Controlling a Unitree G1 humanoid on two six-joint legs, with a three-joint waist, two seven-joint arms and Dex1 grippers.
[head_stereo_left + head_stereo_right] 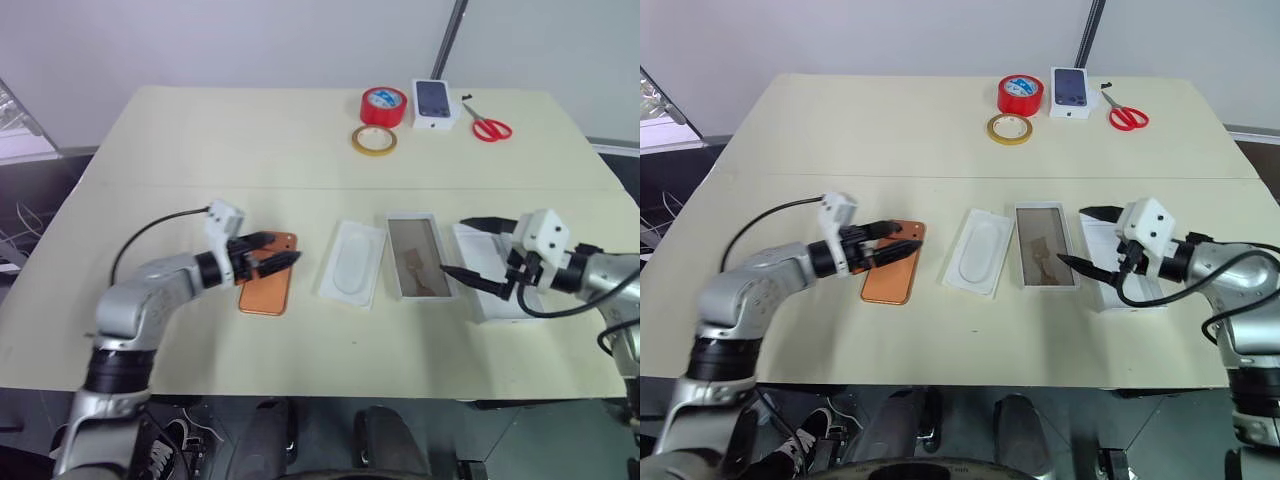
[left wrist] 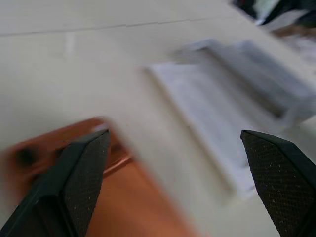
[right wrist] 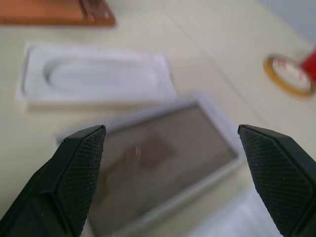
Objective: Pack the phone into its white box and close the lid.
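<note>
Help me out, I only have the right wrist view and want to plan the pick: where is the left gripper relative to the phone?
Observer: The left gripper hovers open over the phone, near its upper end.
Operator: Where is the lid?
Observer: The lid lies under the right gripper, just right of the white box.
Operator: Anything at the table's far edge?
Observer: Red tape, a small printed box and scissors.

- Red tape roll at table's 12 o'clock edge, yellow tape ring just beside it at 7
- Small white box w/ phone pic at roll's 3 o'clock
- Red scissors (blades shut) at box's 4
- White moulded insert mid-table
</note>
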